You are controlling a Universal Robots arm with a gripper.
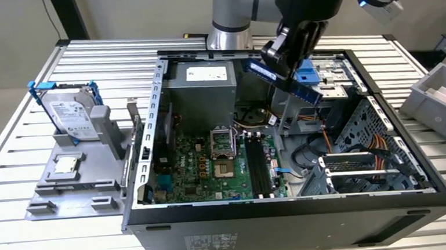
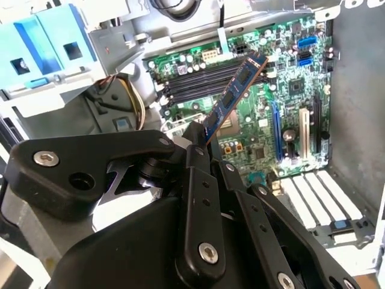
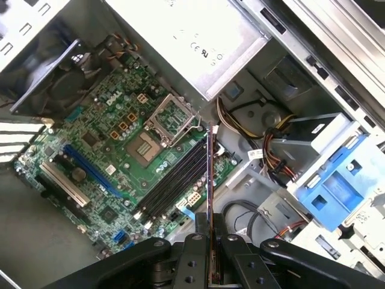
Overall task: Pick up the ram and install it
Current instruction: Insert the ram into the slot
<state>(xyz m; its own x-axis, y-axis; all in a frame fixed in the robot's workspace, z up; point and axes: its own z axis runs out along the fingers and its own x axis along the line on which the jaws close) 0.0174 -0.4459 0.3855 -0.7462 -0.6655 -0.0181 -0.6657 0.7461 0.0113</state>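
Gripping one ram (image 2: 234, 90) tight, the tool (image 2: 201, 137) holds it above one motherboard (image 2: 264, 129) with four dark memory slots (image 2: 198, 79)

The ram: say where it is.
The ram is clamped in the gripper, tilted, above the open case, beside the blue drive bracket in the exterior view.

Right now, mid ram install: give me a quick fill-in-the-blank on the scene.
1. The gripper holds the ram ____ the motherboard, not seated in it.
2. The memory slots are all ____.
3. The hard drive stands in a ____ frame, outside the case, at the exterior view's left.
Missing words: above; empty; blue.
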